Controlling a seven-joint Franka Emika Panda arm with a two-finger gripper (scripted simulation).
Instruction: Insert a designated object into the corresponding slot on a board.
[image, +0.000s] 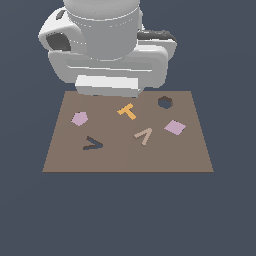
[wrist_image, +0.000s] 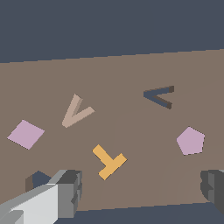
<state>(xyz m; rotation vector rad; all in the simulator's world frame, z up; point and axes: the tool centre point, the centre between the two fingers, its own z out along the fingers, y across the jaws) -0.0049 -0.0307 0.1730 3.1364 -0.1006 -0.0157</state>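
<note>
Standing high above the far edge of the large flat brown rectangular board (image: 125, 160), the arm has not yet approached anything; the step in hand is judged to be the reach for the piece.

Across the exterior view, left to right:
- pink flat pentagon (image: 79, 118);
- dark V-shaped slot (image: 92, 144), empty;
- orange T-shaped piece (image: 127, 111);
- small flat tan V-shaped piece (image: 144, 135), lying loose on the board, well apart from the slot;
- dark hexagonal hole (image: 165, 102);
- pink flat square (image: 175, 127).

The gripper (wrist_image: 142, 188) is spread wide, its fingers (wrist_image: 70, 188) holding and touching nothing.

The next move calls for descent over the tan piece, fingers aligned to straddle one limb, then a turn to match the slot's heading.
</note>
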